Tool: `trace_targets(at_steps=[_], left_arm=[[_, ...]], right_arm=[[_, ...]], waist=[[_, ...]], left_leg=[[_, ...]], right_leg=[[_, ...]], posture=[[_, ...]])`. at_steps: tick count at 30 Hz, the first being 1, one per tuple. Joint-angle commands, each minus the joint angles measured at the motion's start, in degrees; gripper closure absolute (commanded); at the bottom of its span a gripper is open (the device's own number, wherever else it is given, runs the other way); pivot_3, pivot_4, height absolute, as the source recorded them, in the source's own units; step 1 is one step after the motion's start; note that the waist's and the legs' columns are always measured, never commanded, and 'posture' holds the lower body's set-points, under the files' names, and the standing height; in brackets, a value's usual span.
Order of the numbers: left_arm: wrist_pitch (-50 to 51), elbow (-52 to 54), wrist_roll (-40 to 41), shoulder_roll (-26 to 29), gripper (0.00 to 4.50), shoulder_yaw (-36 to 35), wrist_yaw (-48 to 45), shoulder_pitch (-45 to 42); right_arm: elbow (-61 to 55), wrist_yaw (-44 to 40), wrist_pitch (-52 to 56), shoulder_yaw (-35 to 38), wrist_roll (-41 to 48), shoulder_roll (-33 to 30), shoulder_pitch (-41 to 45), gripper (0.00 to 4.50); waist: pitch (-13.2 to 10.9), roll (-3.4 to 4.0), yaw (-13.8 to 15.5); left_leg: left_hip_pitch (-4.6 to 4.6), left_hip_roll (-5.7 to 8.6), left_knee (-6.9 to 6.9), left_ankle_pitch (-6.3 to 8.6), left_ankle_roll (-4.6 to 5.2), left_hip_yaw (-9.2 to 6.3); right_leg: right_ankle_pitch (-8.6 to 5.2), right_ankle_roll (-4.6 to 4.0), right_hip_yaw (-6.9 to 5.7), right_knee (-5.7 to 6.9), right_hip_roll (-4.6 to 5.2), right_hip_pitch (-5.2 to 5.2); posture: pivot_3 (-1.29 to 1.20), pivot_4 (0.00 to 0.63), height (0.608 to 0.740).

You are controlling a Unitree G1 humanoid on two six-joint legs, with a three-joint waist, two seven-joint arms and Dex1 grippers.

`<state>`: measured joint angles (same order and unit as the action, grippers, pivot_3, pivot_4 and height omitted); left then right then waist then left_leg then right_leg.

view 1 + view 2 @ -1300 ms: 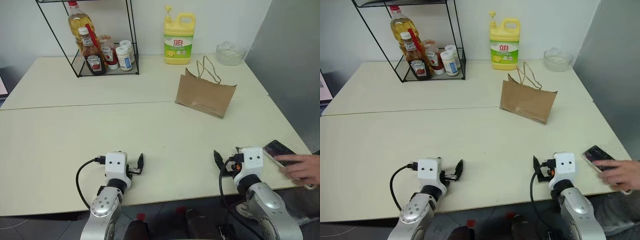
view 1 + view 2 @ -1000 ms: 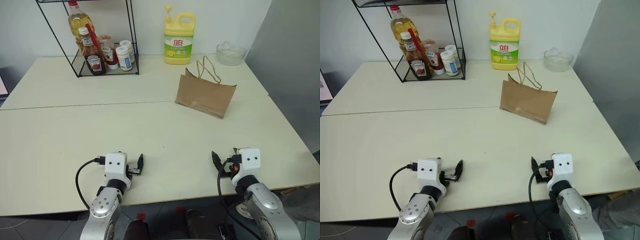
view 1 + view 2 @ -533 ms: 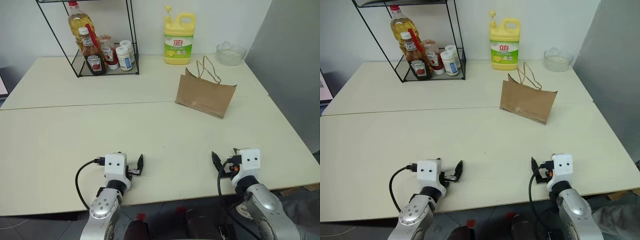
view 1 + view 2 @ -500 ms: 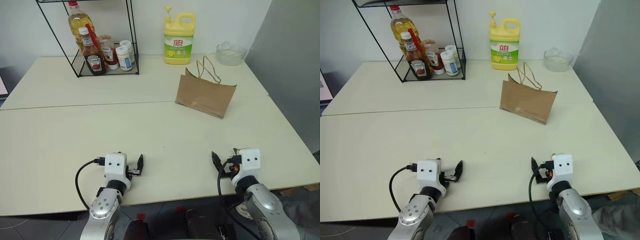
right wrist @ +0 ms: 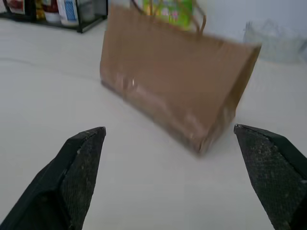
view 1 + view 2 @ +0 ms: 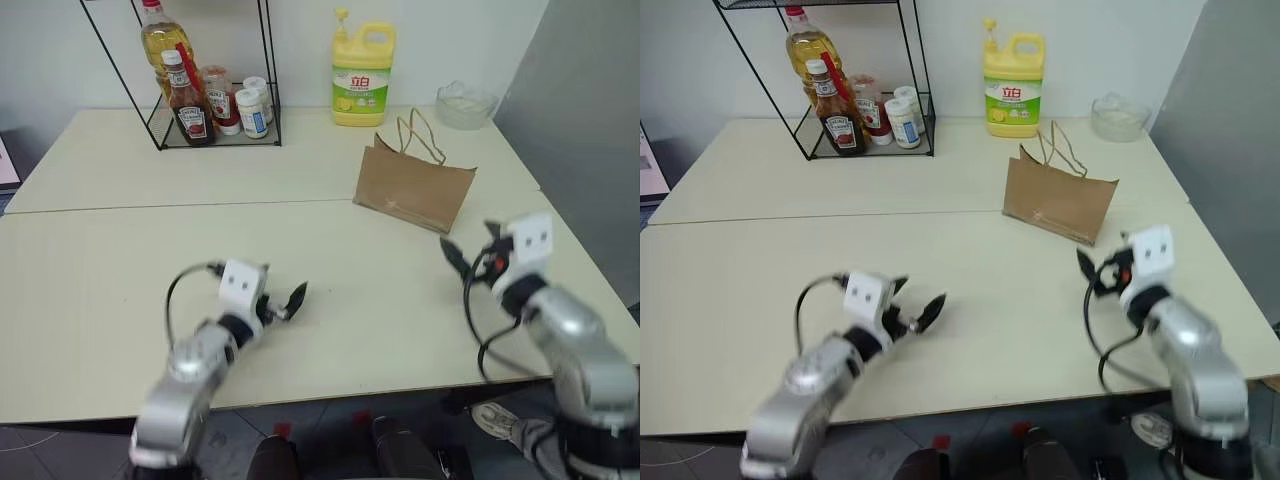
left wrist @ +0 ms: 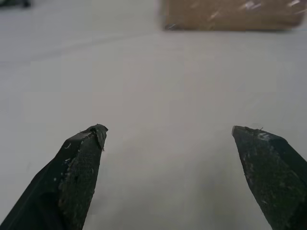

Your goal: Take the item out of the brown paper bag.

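The brown paper bag stands upright on the cream table, right of centre, its two cord handles sticking up. The item is hidden from view. My right gripper hovers open just short of the bag and slightly to its right; in the right wrist view the bag sits between and beyond the spread fingertips. My left gripper is open over the table's near middle, pointing towards the bag, well short of it. Neither gripper holds anything.
A black wire rack with ketchup bottles, an oil bottle and small jars stands at the back left. A yellow detergent jug stands behind the bag and a glass bowl at the back right. A grey panel borders the table's right side.
Both arms have lifted off the table's front edge and moved forward towards the bag, grippers staying open. A person's hand and a phone at the right edge are gone.
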<state>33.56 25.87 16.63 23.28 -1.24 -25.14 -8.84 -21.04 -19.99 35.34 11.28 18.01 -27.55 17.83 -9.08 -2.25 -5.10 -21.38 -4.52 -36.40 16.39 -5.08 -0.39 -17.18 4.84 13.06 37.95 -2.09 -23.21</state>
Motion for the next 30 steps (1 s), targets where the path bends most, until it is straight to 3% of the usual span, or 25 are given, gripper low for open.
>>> trace_targets(at_steps=[1,5,7,16,22,28,30], left_arm=[[5.3,-4.6,8.7,5.1,0.03,-2.4,-10.5,-13.0],[9.4,-11.2,15.1,10.1,0.03,-3.5,-19.5,-24.8],[11.4,-13.8,18.1,12.0,0.03,-4.4,-23.1,-29.1],[12.7,-15.9,20.7,15.3,0.03,-3.7,-27.9,-33.2],[12.6,-14.8,20.6,15.1,0.03,-4.3,-26.7,-31.7],[13.8,-12.8,22.2,13.8,0.03,-5.1,-23.9,-30.2],[14.0,-12.1,22.6,13.8,0.0,-5.2,-23.3,-29.7]], right_arm=[[13.3,-6.7,-4.0,-0.3,0.3,-4.0,11.6,0.0],[29.9,-14.4,-8.9,-4.4,-1.4,-5.3,24.1,0.0],[38.2,-17.9,-11.5,-6.7,-2.7,-4.8,30.1,0.0],[74.5,-22.1,-28.9,-9.3,-9.1,0.0,50.5,0.0],[86.3,-25.6,-29.5,-7.0,-8.0,3.5,58.2,0.0],[91.9,-22.4,-31.2,-3.7,-8.1,5.6,62.0,0.0],[92.5,-22.0,-32.3,-3.7,-9.0,5.7,62.4,0.37]], waist=[[-0.1,0.09,0.0],[-0.2,0.29,-0.2],[-0.3,0.41,-0.4],[-0.5,0.74,-1.1],[-0.5,0.82,-1.2],[-0.6,0.85,-1.3],[-0.6,0.85,-1.3]], left_leg=[[-0.06,-0.01,-0.17,0.01,0.01,-0.01],[-0.49,-0.01,-0.43,0.12,0.17,-0.13],[-0.49,-0.04,-0.49,0.13,0.18,-0.15],[-0.63,0.06,-0.53,0.12,0.16,-0.28],[-0.64,0.08,-0.54,0.11,0.15,-0.57],[-0.6,0.15,-0.69,0.04,0.04,-0.92],[-0.6,0.16,-0.69,0.02,0.02,-1.01]], right_leg=[[-0.01,-0.01,-0.04,0.01,0.0,0.0],[0.02,-0.04,-0.2,-0.11,0.05,-0.15],[0.0,-0.13,-0.85,-0.09,0.35,-0.19],[0.11,-0.57,-2.06,0.15,1.02,-0.43],[0.12,-0.6,-2.92,0.3,1.26,-0.32],[0.12,-0.6,-3.11,0.93,1.25,-0.33],[0.12,-0.6,-3.16,0.98,1.24,-0.32]], posture=[[0.0,0.15,0.74],[0.0,0.15,0.74],[0.0,0.15,0.74],[0.0,0.15,0.74],[0.0,0.15,0.74],[0.0,0.15,0.74],[0.0,0.15,0.74]])
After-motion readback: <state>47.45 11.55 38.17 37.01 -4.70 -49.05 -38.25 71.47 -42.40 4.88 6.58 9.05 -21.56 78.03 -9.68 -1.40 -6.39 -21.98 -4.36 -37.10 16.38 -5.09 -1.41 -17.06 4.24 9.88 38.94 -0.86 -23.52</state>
